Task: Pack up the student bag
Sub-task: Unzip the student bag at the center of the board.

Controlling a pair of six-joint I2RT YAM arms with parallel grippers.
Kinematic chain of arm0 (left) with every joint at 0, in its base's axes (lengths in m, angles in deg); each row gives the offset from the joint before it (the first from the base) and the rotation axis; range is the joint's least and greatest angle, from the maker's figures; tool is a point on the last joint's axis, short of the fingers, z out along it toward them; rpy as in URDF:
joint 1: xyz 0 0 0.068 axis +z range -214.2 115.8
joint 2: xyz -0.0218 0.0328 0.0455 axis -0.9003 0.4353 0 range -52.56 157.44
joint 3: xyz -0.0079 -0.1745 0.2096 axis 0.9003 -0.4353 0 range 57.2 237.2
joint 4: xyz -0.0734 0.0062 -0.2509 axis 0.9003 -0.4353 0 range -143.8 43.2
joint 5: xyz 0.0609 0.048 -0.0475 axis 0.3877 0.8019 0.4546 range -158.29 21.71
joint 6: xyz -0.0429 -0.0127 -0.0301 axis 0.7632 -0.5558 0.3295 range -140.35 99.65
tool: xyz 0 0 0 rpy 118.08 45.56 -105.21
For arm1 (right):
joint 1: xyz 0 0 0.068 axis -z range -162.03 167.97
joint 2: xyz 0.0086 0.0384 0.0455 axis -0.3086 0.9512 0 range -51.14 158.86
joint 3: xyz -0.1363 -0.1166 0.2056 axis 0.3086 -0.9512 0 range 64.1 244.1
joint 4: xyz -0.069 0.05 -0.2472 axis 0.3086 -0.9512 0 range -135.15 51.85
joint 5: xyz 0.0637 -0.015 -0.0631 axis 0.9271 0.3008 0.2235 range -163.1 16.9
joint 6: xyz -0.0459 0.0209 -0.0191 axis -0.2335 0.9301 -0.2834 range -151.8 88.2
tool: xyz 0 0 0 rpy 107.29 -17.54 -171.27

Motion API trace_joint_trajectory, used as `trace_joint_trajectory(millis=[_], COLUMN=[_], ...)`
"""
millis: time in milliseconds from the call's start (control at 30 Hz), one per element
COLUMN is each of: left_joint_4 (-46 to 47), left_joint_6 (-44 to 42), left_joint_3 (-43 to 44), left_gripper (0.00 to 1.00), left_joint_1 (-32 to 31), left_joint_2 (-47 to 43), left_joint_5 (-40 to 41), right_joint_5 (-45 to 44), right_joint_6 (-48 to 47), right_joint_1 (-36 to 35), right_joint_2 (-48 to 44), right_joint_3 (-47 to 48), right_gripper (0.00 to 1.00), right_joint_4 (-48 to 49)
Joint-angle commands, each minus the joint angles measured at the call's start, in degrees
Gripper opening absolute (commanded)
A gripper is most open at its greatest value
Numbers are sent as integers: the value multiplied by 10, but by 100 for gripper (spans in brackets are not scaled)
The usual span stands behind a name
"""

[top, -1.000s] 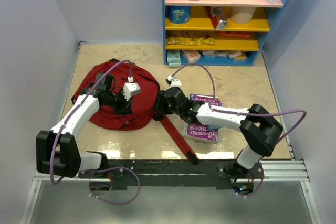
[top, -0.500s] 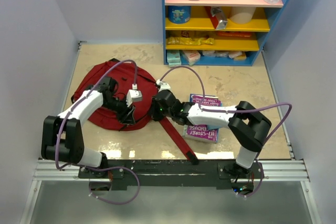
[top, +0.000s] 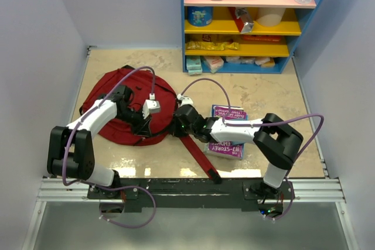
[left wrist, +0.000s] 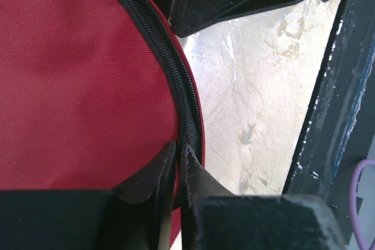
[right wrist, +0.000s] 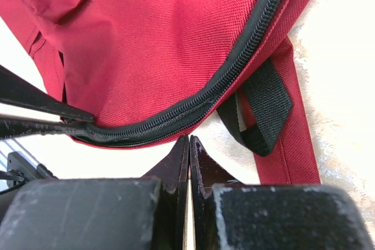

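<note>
The student bag (top: pixel 117 112), a dark-red backpack, lies flat on the floor at the left. Its long red strap (top: pixel 198 153) runs toward the near edge. My left gripper (top: pixel 144 126) is at the bag's near right edge. In the left wrist view it (left wrist: pixel 180 151) is shut on the black zipper (left wrist: pixel 170 51) at the seam of the bag (left wrist: pixel 82 74). My right gripper (top: pixel 176 122) is beside the same edge. In the right wrist view it (right wrist: pixel 188 140) is shut and empty, its tips just off the zipper (right wrist: pixel 193 106) of the bag (right wrist: pixel 164 33).
A purple book (top: pixel 227 144) lies under my right forearm, right of the strap. A blue and yellow shelf (top: pixel 249 21) with snacks and bottles stands at the back. A black strap loop (right wrist: pixel 266 106) and the red strap (right wrist: pixel 296 139) lie by my right fingertips.
My left gripper has moved nearer along the bag's right edge. My right gripper has moved left and a little nearer, up to the same edge.
</note>
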Motion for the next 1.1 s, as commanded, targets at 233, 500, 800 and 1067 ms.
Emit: trace_joint_trajectory(millis=[233,500,800,1067], left_joint_4=[100,49,1,-36], left_joint_6=[90,80,84,88], left_joint_3=[11,37,59,76], left_gripper=[0,0,0,0], left_joint_1=[4,40,40,41], left_joint_2=[-29,-78,-142,-196], left_joint_5=[31,36,33,41], right_joint_5=[-4,-37,-54,-46], right_joint_6=[12,-6,-59,-60], right_joint_1=[-2,-2,-11,-18], right_joint_2=[1,-60,-80,-31], right_joint_3=[-17,-24,65,110], right_gripper=[0,0,13,18], right_joint_4=[26,16,8,2])
